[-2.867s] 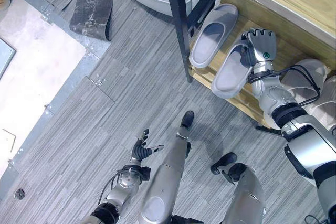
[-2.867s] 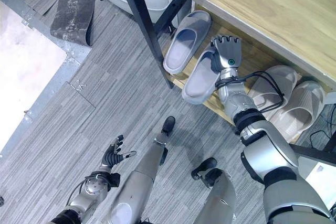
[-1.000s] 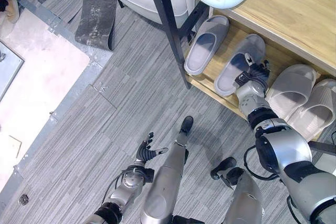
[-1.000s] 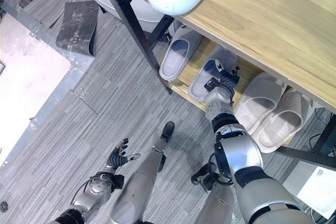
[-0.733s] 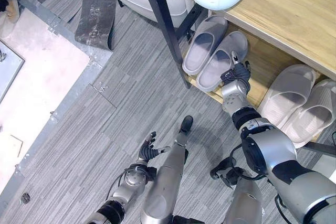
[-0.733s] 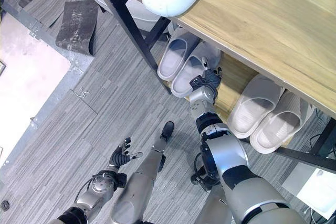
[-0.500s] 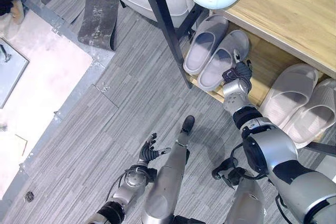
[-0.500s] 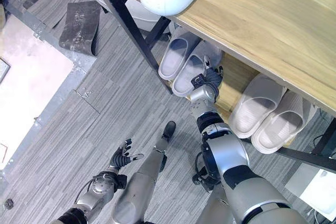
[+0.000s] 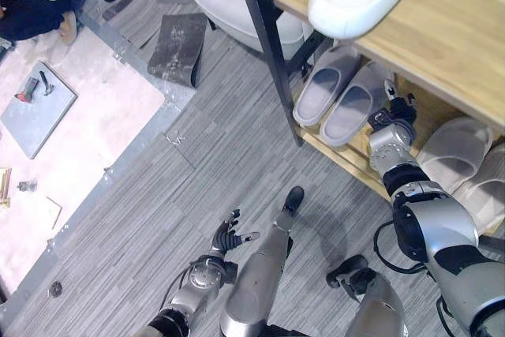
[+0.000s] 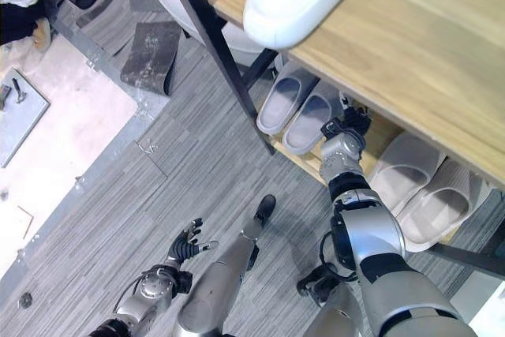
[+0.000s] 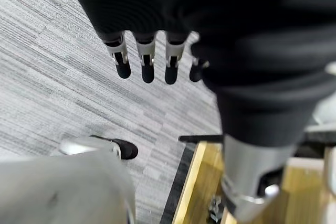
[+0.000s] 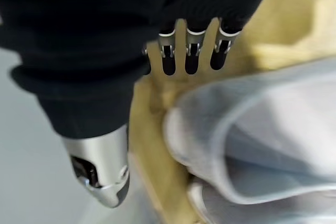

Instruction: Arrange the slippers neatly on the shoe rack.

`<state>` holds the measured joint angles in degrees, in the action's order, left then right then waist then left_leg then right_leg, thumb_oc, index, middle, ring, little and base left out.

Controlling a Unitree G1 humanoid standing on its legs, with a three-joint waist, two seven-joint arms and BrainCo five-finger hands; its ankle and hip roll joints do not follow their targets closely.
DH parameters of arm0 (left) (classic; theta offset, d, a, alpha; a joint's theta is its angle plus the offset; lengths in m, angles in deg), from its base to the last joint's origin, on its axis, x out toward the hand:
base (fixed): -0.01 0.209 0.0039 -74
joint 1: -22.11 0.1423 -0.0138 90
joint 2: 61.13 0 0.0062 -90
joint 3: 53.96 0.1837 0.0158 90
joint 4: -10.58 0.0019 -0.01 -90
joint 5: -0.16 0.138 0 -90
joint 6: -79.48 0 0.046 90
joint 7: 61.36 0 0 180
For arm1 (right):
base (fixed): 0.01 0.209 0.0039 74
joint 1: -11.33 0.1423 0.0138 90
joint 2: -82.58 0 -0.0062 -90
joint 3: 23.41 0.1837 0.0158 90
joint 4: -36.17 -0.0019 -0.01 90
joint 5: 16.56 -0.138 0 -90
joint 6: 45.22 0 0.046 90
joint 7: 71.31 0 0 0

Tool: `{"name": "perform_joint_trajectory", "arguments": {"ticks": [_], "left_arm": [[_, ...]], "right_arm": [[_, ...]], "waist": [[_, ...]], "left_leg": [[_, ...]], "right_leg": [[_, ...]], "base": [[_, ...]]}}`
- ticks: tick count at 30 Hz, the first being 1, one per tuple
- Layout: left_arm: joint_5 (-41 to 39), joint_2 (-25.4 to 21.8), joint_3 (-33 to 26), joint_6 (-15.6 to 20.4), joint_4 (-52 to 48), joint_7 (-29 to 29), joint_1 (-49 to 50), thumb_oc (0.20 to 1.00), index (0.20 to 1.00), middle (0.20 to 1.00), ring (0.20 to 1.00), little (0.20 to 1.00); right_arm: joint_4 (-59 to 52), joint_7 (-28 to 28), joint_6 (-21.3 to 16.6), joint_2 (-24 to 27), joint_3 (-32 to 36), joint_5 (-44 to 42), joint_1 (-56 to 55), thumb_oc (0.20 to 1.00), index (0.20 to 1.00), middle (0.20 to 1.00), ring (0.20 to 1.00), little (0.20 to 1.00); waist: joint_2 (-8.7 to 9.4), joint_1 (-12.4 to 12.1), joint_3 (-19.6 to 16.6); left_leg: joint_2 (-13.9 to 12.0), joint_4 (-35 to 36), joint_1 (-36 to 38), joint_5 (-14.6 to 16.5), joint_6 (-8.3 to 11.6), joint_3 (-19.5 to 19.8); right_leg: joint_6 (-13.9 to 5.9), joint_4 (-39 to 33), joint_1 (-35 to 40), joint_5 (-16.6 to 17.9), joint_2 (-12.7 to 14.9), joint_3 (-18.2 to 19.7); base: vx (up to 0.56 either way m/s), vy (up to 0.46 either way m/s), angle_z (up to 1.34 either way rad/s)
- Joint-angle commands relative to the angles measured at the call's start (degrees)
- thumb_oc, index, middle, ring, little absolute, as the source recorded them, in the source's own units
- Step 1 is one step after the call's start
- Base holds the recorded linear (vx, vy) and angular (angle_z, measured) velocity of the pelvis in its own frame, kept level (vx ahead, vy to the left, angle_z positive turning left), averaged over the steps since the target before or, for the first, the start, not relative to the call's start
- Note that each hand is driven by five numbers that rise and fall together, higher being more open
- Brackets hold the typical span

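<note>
Slippers sit in two pairs on the lower wooden shelf (image 9: 331, 151) of the shoe rack: a grey pair (image 9: 342, 96) close to the black metal post (image 9: 268, 45), and a paler pair (image 10: 418, 187) further toward the robot's right. The grey slippers lie side by side and touching, their long axes parallel, toes pointing in under the upper shelf and heels at the front edge. They look like moulded foam slides, smooth and matte, with a broad band over a hollow footbed.

The right hand (image 9: 394, 112) is on the shelf just beside the grey pair, in the gap between the two pairs. In its wrist view its fingers (image 12: 191, 59) are straight and apart, holding nothing, with pale slipper rims showing just past them over the yellow wood. So the grey pair lies to that hand's left, and this hand is much the nearer one for any last nudge sideways.

The left hand (image 9: 229, 236) hangs low over the grey striped floor, well apart from the rack, fingers spread and empty.
</note>
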<state>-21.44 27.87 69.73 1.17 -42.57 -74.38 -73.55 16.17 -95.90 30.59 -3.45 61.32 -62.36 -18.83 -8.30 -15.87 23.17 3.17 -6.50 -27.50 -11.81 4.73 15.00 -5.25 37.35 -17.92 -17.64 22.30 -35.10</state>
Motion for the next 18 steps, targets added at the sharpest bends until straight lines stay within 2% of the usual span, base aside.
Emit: {"name": "perform_joint_trajectory", "arguments": {"ticks": [1,4,6,8,9,10,11,13,14,15,17,18], "left_arm": [[2.59,-0.99,0.13,0.83,1.29,0.75,-2.32,1.000,1.000,1.000,1.000,1.000],[3.52,-0.92,-0.50,0.24,1.66,0.88,-2.19,1.000,1.000,1.000,1.000,1.000],[3.72,-0.98,-1.97,0.10,1.25,0.78,-1.76,1.000,1.000,1.000,1.000,1.000],[3.59,-0.75,-3.86,-0.36,0.96,0.88,-0.89,1.000,1.000,1.000,1.000,1.000],[3.67,-0.69,-4.95,-0.62,0.11,1.01,-0.12,1.000,1.000,1.000,1.000,1.000],[4.04,-1.21,-6.71,-1.01,-2.45,2.08,1.08,1.000,1.000,1.000,1.000,1.000],[4.05,-1.25,-6.69,-1.08,-2.59,2.10,1.41,1.000,1.000,1.000,1.000,1.000],[5.94,-3.17,-7.85,-1.22,-6.65,4.06,2.94,1.000,1.000,1.000,1.000,1.000],[5.95,-3.16,-7.82,-1.29,-6.78,4.07,3.15,1.000,1.000,1.000,1.000,1.000],[8.07,-5.06,-8.09,-1.20,-10.57,6.20,4.52,1.000,1.000,1.000,1.000,1.000],[10.69,-6.91,-7.38,-1.04,-14.04,8.56,5.08,1.000,1.000,1.000,1.000,1.000],[10.69,-6.91,-7.37,-1.04,-14.04,8.56,5.09,1.000,1.000,1.000,1.000,1.000]], "right_arm": [[1.12,0.45,4.05,1.95,-3.06,14.03,-0.99,1.000,1.000,1.000,1.000,1.000],[1.11,0.67,5.35,1.05,-4.74,18.18,-3.40,1.000,1.000,1.000,1.000,1.000],[-2.68,1.37,5.20,-1.29,-5.53,18.87,-7.07,1.000,1.000,1.000,1.000,1.000],[-9.17,2.24,4.88,-3.80,-6.68,20.25,-13.15,1.000,1.000,1.000,1.000,1.000],[-15.21,3.75,4.69,-5.22,-8.43,21.07,-18.50,1.000,1.000,1.000,1.000,1.000],[-25.78,7.30,4.04,-5.76,-11.24,22.55,-28.04,1.000,1.000,1.000,1.000,1.000],[-26.21,7.22,4.20,-5.77,-11.33,22.61,-28.54,1.000,1.000,1.000,1.000,1.000],[-39.75,13.64,3.19,-2.33,-14.66,24.16,-38.60,1.000,1.000,1.000,1.000,1.000],[-40.03,13.61,3.32,-2.26,-14.68,24.19,-38.91,1.000,1.000,1.000,1.000,1.000],[-49.65,17.71,2.88,2.45,-14.62,26.61,-47.67,1.000,1.000,1.000,1.000,1.000],[-55.09,21.86,2.71,4.90,-14.02,28.29,-54.34,1.000,1.000,1.000,1.000,1.000],[-55.11,21.86,2.72,4.91,-14.01,28.29,-54.36,1.000,1.000,1.000,1.000,1.000]], "waist": [[5.14,0.17,-0.86],[5.85,1.10,-1.84],[6.43,2.34,-2.83],[7.05,3.71,-3.96],[7.39,4.75,-4.96],[7.81,6.16,-6.36],[7.78,6.13,-6.50],[8.27,7.71,-7.83],[8.20,7.72,-7.95],[8.46,9.09,-9.33],[8.30,10.44,-10.84],[8.30,10.43,-10.85]], "left_leg": [[1.92,-4.51,6.93,13.39,-2.36,-3.92],[1.36,-3.50,8.67,13.26,-2.22,-4.40],[0.67,-2.10,10.36,12.85,-1.93,-4.79],[-0.10,-0.45,12.21,12.34,-1.73,-5.65],[-0.60,0.98,13.36,11.74,-1.45,-6.29],[-1.47,3.20,15.04,10.90,-1.16,-7.31],[-1.56,3.37,15.28,10.90,-1.11,-7.36],[-1.84,5.39,16.48,8.84,-0.94,-8.09],[-1.88,5.54,16.60,8.78,-0.92,-8.06],[-2.39,6.98,18.27,8.49,-0.69,-8.68],[-2.91,8.13,19.66,8.42,-0.50,-9.27],[-2.91,8.14,19.67,8.42,-0.50,-9.27]], "right_leg": [[-4.15,-18.85,3.92,13.38,-3.12,2.42],[-4.22,-20.39,5.74,13.91,-3.85,2.35],[-4.26,-22.23,7.48,14.53,-4.74,2.56],[-4.29,-24.36,9.13,15.24,-5.84,2.79],[-4.37,-26.08,10.18,15.76,-6.56,2.84],[-4.49,-28.57,11.68,16.30,-7.49,3.00],[-4.46,-28.67,11.85,16.30,-7.59,3.04],[-4.05,-31.40,13.20,17.86,-8.36,2.31],[-4.04,-31.55,13.33,17.92,-8.44,2.27],[-4.15,-33.05,14.76,17.93,-9.19,2.45],[-4.35,-34.04,15.94,17.82,-9.61,2.32],[-4.35,-34.05,15.94,17.82,-9.61,2.32]], "base": [[0.05,-0.008,0.00],[0.06,-0.002,-0.05],[0.06,-0.005,-0.16],[0.07,-0.008,-0.19],[0.09,-0.009,-0.25],[0.08,-0.009,-0.32],[0.08,-0.019,-0.27],[-0.01,0.011,-0.32],[0.03,0.008,-0.35],[0.11,-0.033,-0.13],[0.10,-0.027,-0.06],[0.11,-0.011,-0.25]]}}
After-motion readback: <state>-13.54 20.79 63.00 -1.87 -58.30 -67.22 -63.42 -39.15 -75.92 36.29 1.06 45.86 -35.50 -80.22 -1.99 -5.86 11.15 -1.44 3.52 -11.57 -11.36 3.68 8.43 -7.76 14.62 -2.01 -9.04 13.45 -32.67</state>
